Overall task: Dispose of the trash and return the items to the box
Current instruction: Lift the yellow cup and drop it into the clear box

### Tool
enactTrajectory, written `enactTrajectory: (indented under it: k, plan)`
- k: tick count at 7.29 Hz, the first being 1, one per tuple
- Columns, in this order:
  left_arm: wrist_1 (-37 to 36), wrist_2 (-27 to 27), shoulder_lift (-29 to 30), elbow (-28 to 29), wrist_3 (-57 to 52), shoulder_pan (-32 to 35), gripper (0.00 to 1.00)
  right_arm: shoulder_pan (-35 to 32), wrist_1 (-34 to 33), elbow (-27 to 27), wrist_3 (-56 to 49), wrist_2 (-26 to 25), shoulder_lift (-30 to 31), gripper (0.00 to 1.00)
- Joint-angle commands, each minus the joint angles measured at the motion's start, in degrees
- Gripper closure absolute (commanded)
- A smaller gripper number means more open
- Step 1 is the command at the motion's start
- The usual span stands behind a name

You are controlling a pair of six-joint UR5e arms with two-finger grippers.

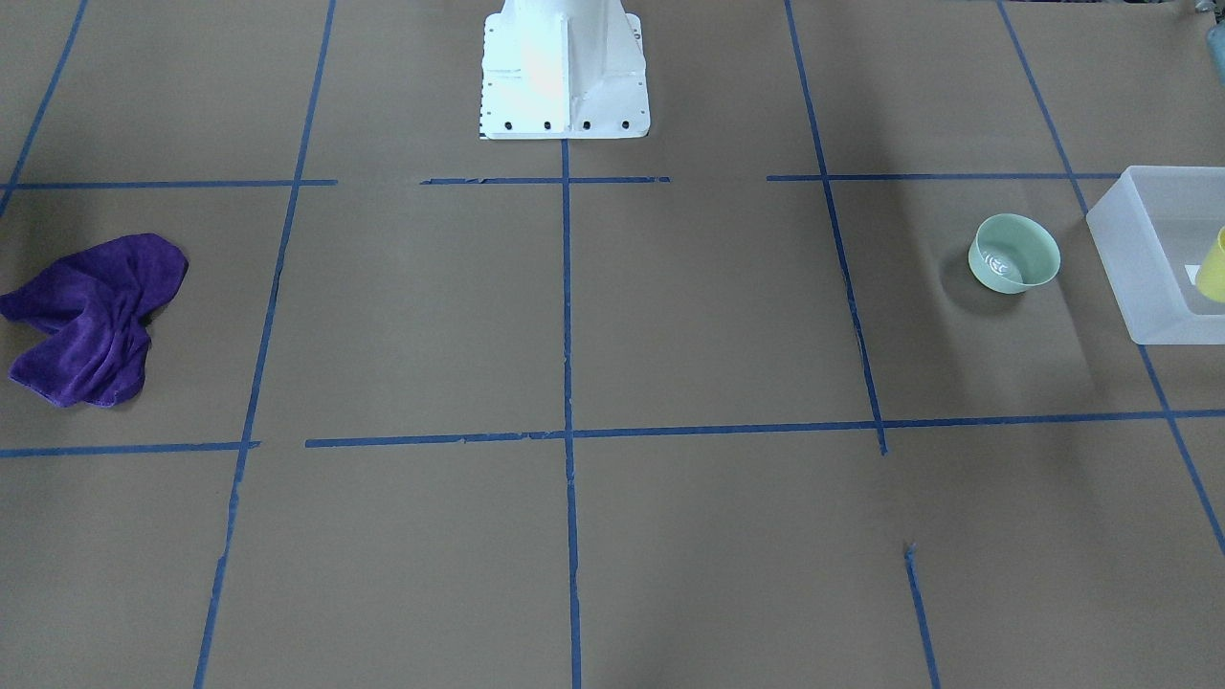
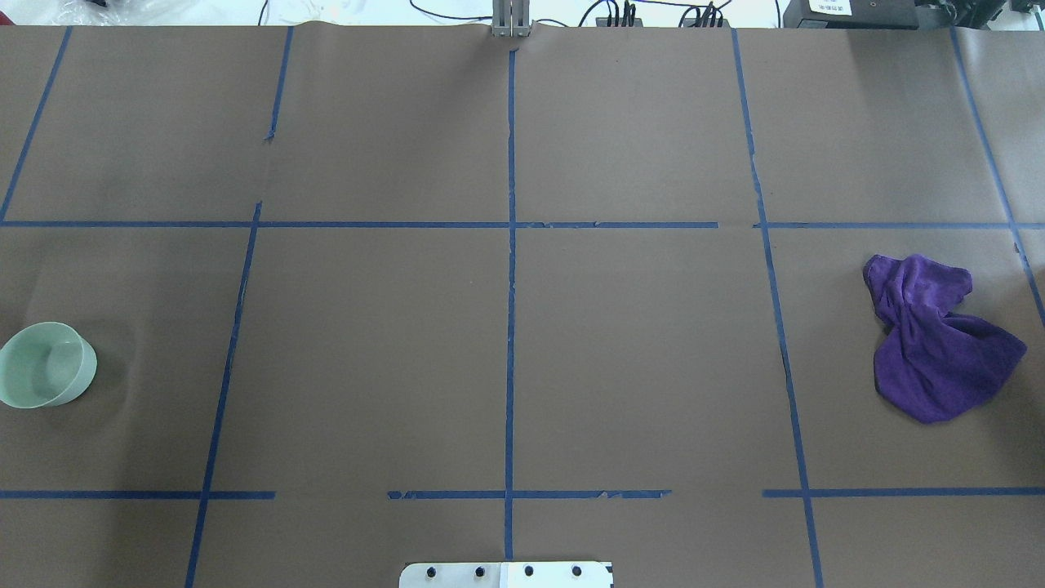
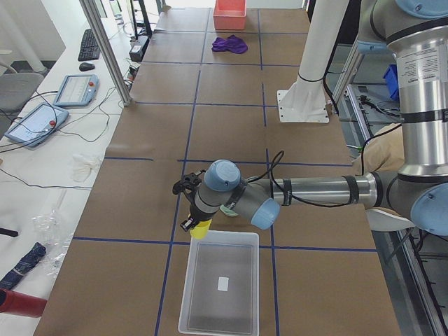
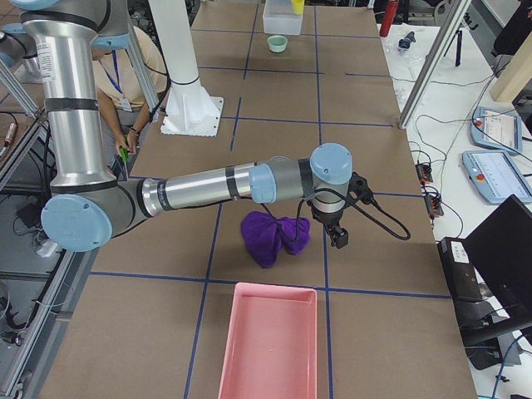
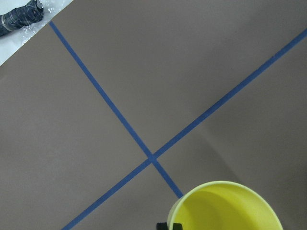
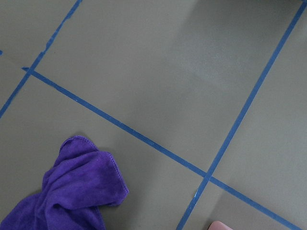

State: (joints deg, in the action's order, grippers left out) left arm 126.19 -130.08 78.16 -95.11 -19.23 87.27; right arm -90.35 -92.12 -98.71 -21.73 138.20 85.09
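My left gripper (image 3: 190, 213) is shut on the small yellow cup (image 3: 201, 229) and holds it at the far corner of the frosted box (image 3: 220, 283). In the left wrist view the cup's rim (image 5: 225, 206) fills the bottom edge, with two fingertips (image 5: 169, 226) at it. The front-facing view shows the cup (image 1: 1213, 268) cut off at the right edge over the box (image 1: 1139, 258). The mint-green bowl (image 1: 1014, 254) stands upright on the table beside the box; it also shows in the overhead view (image 2: 45, 376). My right gripper (image 4: 337, 233) hovers over the purple cloth (image 4: 274, 233); I cannot tell whether it is open.
The purple cloth (image 2: 935, 339) lies crumpled at the table's right end. A pink tray (image 4: 270, 341) stands beyond it at that end. The white robot base (image 1: 565, 72) is at the middle of the near edge. Blue tape lines cross the brown table.
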Motion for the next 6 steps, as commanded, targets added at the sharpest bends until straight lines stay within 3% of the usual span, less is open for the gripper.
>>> enactTrajectory:
  k: [1, 4, 6]
  plan:
    - [2.12, -1.85, -1.52, 4.56, -2.83, 2.12, 1.00, 0.00, 0.01, -0.34, 0.29, 0.05, 0.43, 0.00]
    - [17.91, -1.84, -2.04, 12.82, 8.31, 0.81, 1.00, 0.00, 0.01, -0.87, 0.11, 0.14, 0.43, 0.00]
    - [18.38, -2.20, -1.96, 13.02, 12.70, -4.79, 1.00, 0.00, 0.01, -0.96, 0.11, 0.14, 0.87, 0.00]
